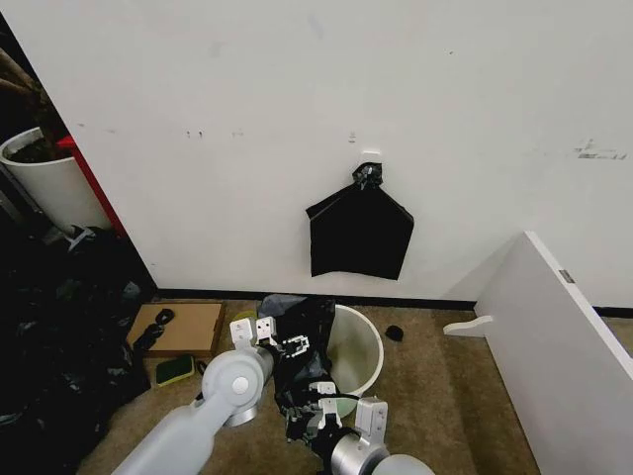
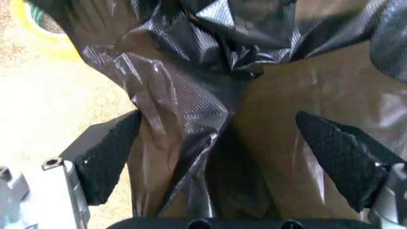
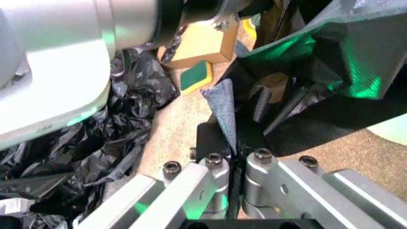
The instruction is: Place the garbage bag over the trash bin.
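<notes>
Head view puts the work in the lower middle of the frame. Going from the left: dark crumpled plastic piles up along the left edge, then a flat cardboard piece lies on the carpet with a green pad below it. My left claw comes next, held at the near-left side of the trash bin. In the left wrist view its fingers stand apart with the garbage bag bunched between them, so they are spread around the plastic, not pinched on it. My right claw sits below the bin in the frame; in the right wrist view its fingers are pressed together on a fold of the bag.

I judge the job not yet done: the bag hangs in the air beside the bin, while the rim and the mouth are bare and white. Stretching the opening over the rim is what remains.

Room is tight at the left, with clutter close by. Right of the bin the carpet lies open up to a white board slanting down the lower right. The wall stands close behind, with a flat black bag hanging on it.
</notes>
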